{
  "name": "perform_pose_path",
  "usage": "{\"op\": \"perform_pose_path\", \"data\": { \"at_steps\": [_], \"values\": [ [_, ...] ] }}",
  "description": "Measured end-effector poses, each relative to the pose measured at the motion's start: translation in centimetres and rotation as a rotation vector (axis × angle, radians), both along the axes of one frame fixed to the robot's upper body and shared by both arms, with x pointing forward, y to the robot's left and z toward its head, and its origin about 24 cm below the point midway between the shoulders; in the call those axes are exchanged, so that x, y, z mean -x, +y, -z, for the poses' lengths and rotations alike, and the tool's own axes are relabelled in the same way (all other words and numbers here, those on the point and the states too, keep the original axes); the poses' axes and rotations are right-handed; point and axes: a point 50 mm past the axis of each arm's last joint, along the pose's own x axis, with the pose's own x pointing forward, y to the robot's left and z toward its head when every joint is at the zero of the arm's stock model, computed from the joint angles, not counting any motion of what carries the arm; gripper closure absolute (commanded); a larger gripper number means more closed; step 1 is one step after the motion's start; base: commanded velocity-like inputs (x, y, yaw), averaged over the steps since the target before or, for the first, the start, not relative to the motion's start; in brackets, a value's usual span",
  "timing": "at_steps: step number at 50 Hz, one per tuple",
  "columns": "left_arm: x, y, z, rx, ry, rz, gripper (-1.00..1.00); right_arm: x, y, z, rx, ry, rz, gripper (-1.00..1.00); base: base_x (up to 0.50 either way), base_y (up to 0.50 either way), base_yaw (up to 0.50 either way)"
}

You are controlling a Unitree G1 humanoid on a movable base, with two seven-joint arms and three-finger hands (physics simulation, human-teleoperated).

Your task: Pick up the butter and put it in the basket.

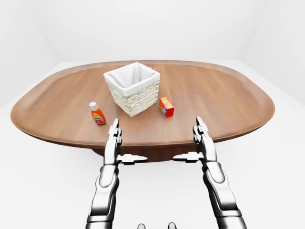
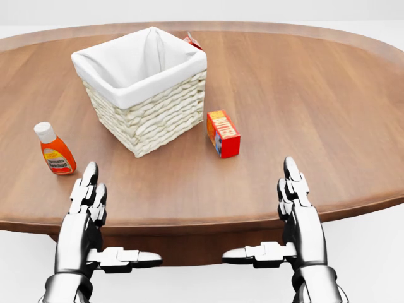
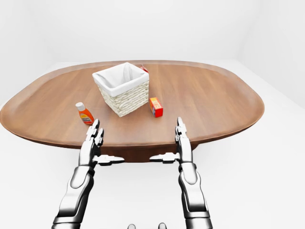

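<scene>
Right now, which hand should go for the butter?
Right. The butter box lies right of the basket, nearer the open right hand. The left hand sits by the orange bottle.

Red-orange butter (image 2: 223,133), cream woven basket (image 2: 146,101), brown table (image 2: 303,95).

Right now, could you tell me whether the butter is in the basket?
Out: the butter lies on the table, right of the basket.

My oval wooden table (image 2: 303,95) carries a wicker basket (image 2: 148,101). Right of the basket lies the butter box (image 2: 223,133); left of it, an orange bottle (image 2: 55,150).
</scene>
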Motion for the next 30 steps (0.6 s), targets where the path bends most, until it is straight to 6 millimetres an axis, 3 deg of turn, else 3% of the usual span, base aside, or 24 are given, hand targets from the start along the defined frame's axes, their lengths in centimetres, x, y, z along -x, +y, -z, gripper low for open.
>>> {"op": "perform_pose_path", "data": {
  "at_steps": [17,30],
  "values": [
    [-0.1,0.9,-0.9,0.014,-0.032,-0.012,-1.0,-0.5,-0.4,-1.6,-0.009,-0.028,0.016,-1.0,0.0,0.0,0.0],
    [-0.3,1.6,-4.8,0.0,-0.147,-0.023,-1.0,-1.1,0.1,-7.7,-0.053,-0.267,0.04,-1.0,0.0,0.0,0.0]
  ]
}}
